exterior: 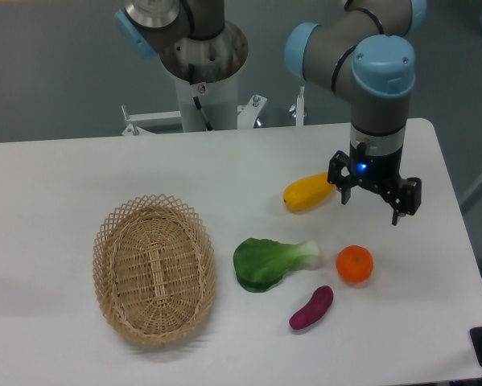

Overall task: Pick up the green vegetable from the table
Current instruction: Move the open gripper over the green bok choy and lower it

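Note:
The green vegetable is a toy bok choy with a dark green leaf and a pale stalk pointing right. It lies flat on the white table, near the middle. My gripper hangs above the table to the upper right of it, above the orange. Its fingers are spread apart and hold nothing.
A yellow oblong vegetable lies just left of the gripper. An orange sits right of the bok choy's stalk, a purple eggplant-like piece below it. A woven wicker basket stands to the left. The arm's base rises at the back.

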